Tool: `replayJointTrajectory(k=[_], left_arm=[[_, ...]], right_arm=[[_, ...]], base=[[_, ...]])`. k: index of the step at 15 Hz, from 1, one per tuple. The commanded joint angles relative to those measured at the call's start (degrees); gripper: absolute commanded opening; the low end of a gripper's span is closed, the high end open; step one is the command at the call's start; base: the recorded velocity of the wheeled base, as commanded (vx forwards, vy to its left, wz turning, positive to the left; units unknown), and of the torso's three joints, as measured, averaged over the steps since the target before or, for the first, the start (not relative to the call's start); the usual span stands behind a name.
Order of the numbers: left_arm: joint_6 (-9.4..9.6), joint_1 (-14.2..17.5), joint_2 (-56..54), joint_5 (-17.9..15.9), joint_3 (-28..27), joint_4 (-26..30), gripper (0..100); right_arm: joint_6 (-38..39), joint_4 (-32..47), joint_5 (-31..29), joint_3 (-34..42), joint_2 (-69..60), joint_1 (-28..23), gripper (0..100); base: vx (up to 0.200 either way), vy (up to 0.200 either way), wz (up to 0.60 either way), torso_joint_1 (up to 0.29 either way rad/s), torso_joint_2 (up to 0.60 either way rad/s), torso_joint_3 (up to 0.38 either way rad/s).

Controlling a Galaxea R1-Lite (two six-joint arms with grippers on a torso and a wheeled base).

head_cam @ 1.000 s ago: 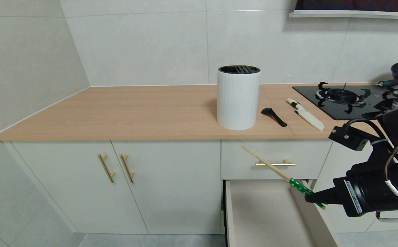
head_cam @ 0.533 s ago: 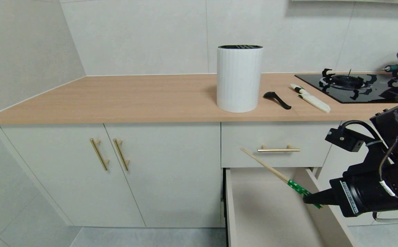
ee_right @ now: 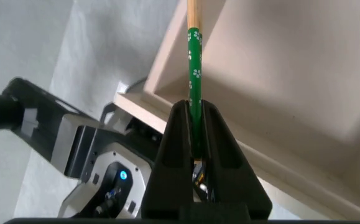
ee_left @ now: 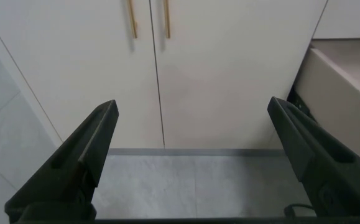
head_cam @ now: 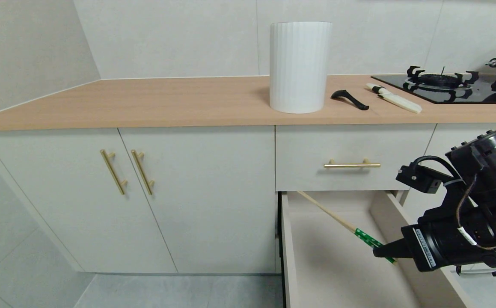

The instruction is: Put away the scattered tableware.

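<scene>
1. Wooden chopstick [head_cam: 341, 220] with a green patterned end: we see the right gripper [head_cam: 384, 252] pinching it at the green end, fingers pressed in on both sides.
2. The bare wooden length juts out beyond the fingertips and slants up toward the robot's left. In the right wrist view it runs straight out, centred between the two fingers.
3. The chopstick hangs over the open drawer [head_cam: 283, 239]. Its far tip is just below the closed drawer front [head_cam: 316, 154] above. It does not touch the drawer floor.
4. The right arm is low beside the drawer's right wall, with the gripper aimed leftward across the opening.
5. The left gripper [ee_left: 192, 111] has its jaws spread wide with nothing between them. It is low and faces the cabinet doors [ee_left: 229, 68] near the floor.
6. The drawer walls stand on either side of the chopstick, and the pale drawer floor shows wide beneath it.
7. On the countertop [head_cam: 166, 102] stands a white ribbed holder [head_cam: 299, 68]. A black spoon [head_cam: 349, 99] lies just to its right, and a knife [head_cam: 395, 99] lies beyond that, near the stove [head_cam: 440, 83].
</scene>
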Motion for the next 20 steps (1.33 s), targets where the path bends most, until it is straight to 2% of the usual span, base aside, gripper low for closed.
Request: replayJointTrajectory(k=[1, 5, 7, 13, 16, 20], left_arm=[[-0.01, 0.0, 0.1, 0.0, 0.0, 0.0, 100], [-0.01, 0.0, 0.1, 0.0, 0.0, 0.0, 100], [-0.01, 0.0, 0.1, 0.0, 0.0, 0.0, 100], [-0.01, 0.0, 0.1, 0.0, 0.0, 0.0, 100], [-0.01, 0.0, 0.1, 0.0, 0.0, 0.0, 100], [-0.01, 0.0, 0.1, 0.0, 0.0, 0.0, 100]], right_arm=[[0.0, -0.1, 0.0, -0.1, 0.9, 0.0, 0], [0.3, -3.9, -0.2, 0.0, 4.0, -0.4, 0], [0.6, -7.5, -1.2, -0.3, 10.2, -2.7, 0], [2.8, -9.4, -4.1, -3.0, 23.8, -5.1, 0], [8.4, -17.5, -4.9, -3.8, 34.4, -4.5, 0], [9.4, -25.1, -8.4, -3.9, 42.9, -2.5, 0]], base=[[0.000, 0.000, 0.00, -0.027, 0.13, 0.100], [0.000, 0.000, 0.00, -0.004, 0.02, 0.009], [0.000, 0.000, 0.00, 0.000, 0.00, 0.000], [0.000, 0.000, 0.00, 0.000, 0.00, 0.000], [0.000, 0.000, 0.00, 0.000, 0.00, 0.000], [0.000, 0.000, 0.00, 0.000, 0.00, 0.000]])
